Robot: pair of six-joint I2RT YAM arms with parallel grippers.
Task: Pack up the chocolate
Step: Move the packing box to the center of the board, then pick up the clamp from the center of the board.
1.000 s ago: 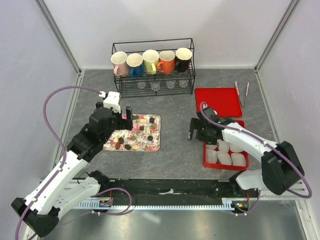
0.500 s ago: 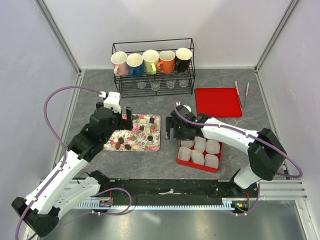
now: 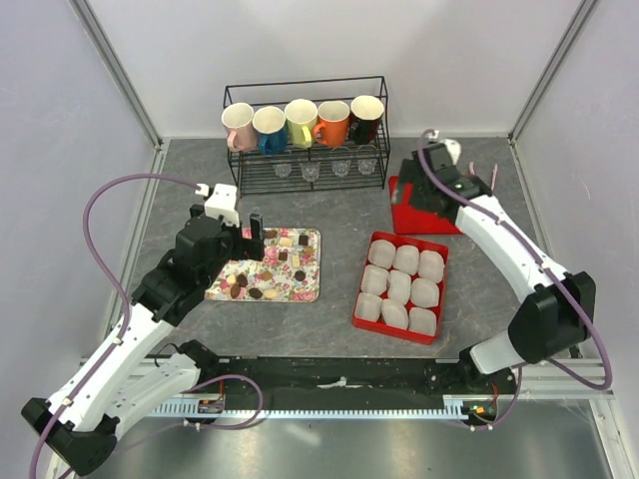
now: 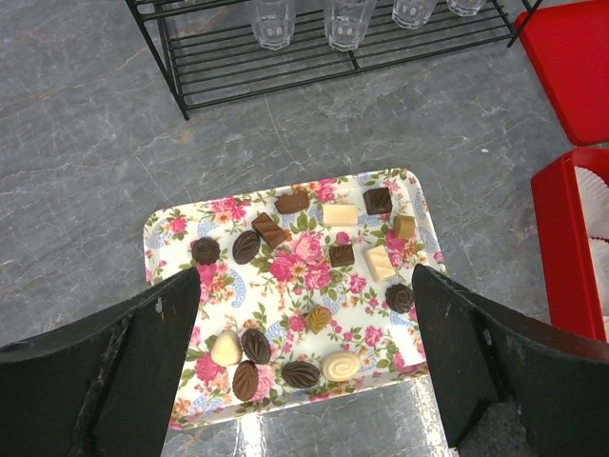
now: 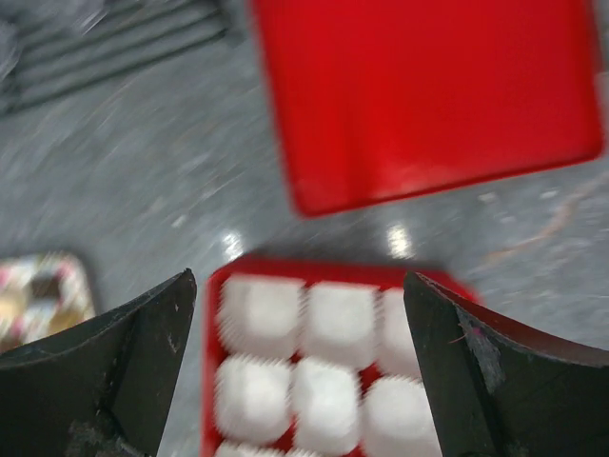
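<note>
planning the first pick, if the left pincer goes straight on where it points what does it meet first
Likely the mug rack beyond the tray; the open left pincer faces it, nothing between, depth unclear.

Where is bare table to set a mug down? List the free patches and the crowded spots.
Free: the strip of table between the mug rack and the floral tray; the gap between that tray and the red box. Crowded: the far right, where the right arm hangs over the red lid.

I note bright, even light, soft shadows. Right wrist view blurred, glare spots on the counter [image 5: 171, 190]; other views sharp.
</note>
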